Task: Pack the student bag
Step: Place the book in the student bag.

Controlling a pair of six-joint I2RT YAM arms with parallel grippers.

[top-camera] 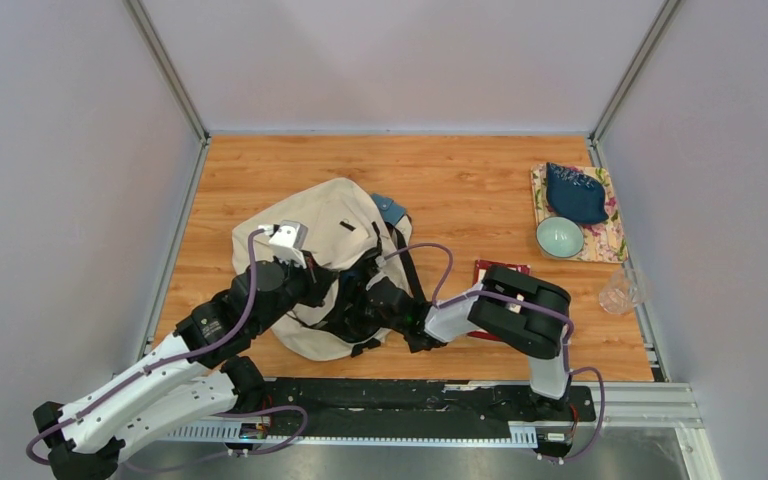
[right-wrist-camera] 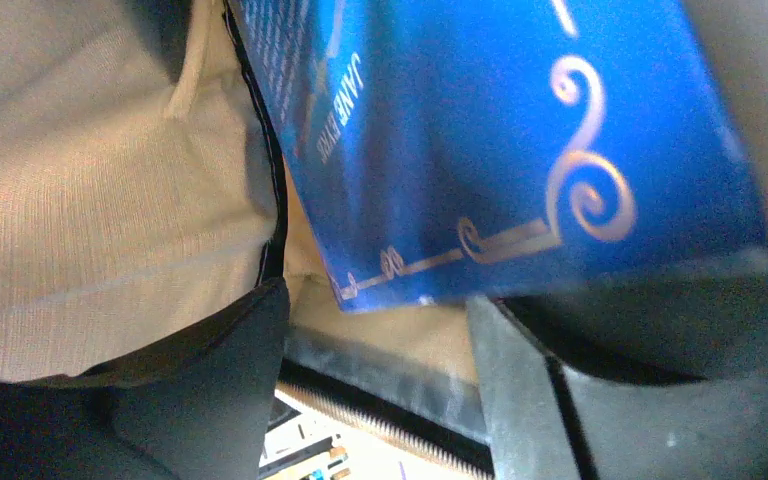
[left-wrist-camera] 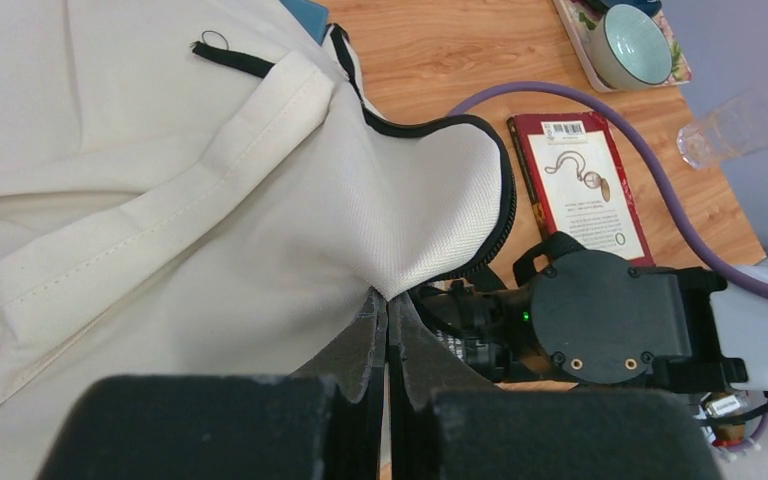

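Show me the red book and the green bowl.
Red paperback book (left-wrist-camera: pixel 580 190), left wrist view, middle of back cover.
Pale green round ceramic bowl (top-camera: pixel 560 237), top external view, its inner hollow.

The student bag (top-camera: pixel 332 222) lies slumped left of the middle of the table (top-camera: pixel 480 180). It is a soft cream canvas backpack with black straps (top-camera: pixel 412 275) trailing at its near right. Its black-zippered mouth faces near right, one canvas lip lifted into a peak. The inside looks dark, though mostly hidden.
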